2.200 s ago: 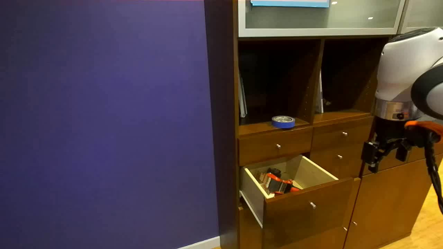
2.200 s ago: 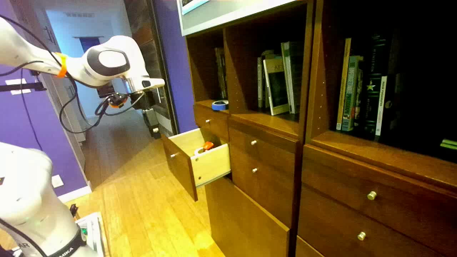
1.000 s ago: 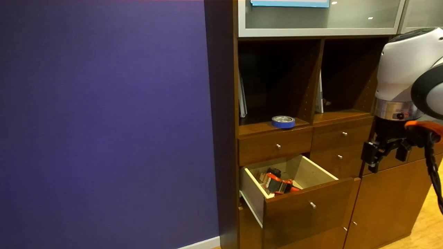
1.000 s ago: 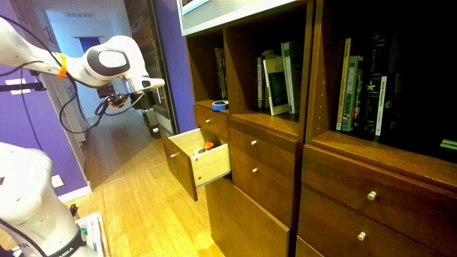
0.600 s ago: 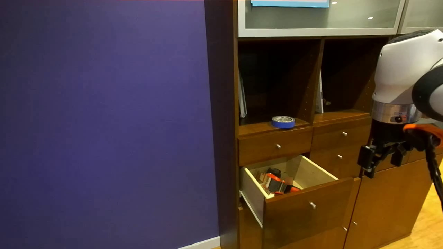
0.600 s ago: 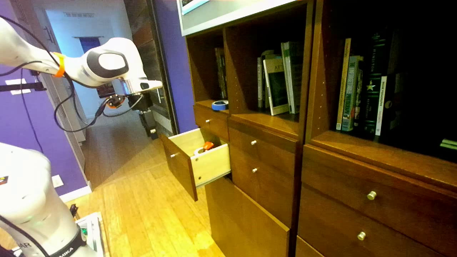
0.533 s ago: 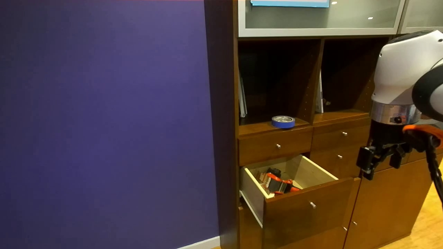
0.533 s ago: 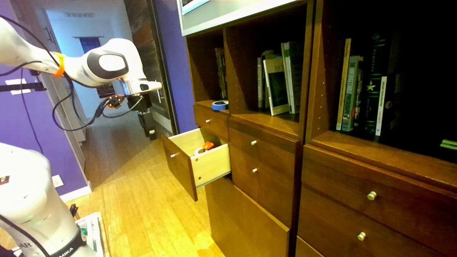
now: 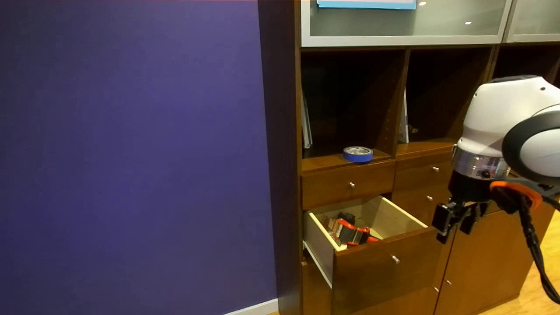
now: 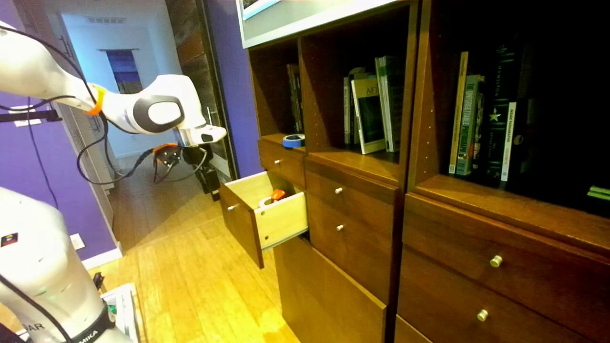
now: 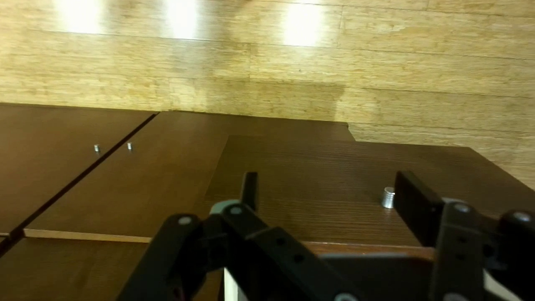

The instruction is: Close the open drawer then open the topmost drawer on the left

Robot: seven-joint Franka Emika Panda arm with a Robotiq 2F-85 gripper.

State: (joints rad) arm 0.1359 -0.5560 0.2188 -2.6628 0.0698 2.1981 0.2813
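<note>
The open drawer (image 9: 372,280) has a dark brown front with a silver knob (image 9: 395,259). It stands pulled out and also shows in an exterior view (image 10: 281,220) and the wrist view (image 11: 309,179). The topmost left drawer (image 9: 326,192), directly above it, is shut with a small knob (image 9: 352,185); it also shows in an exterior view (image 10: 290,166). My gripper (image 9: 454,234) is open and empty near the open drawer's front corner; it also shows in an exterior view (image 10: 213,190). In the wrist view, my fingers (image 11: 328,184) spread over the drawer front, its knob partly behind one finger.
Orange and black items (image 9: 350,232) lie inside the open drawer. A blue tape roll (image 9: 358,154) sits on the shelf above the topmost left drawer. Shut drawers (image 10: 350,209) and cupboard doors (image 9: 485,262) adjoin it. Books (image 10: 367,112) stand on the shelves. A purple wall (image 9: 131,153) is beside the cabinet.
My arm and gripper have moved down and nearer the open drawer's front. The gripper has begun to close. The drawers have not moved.
</note>
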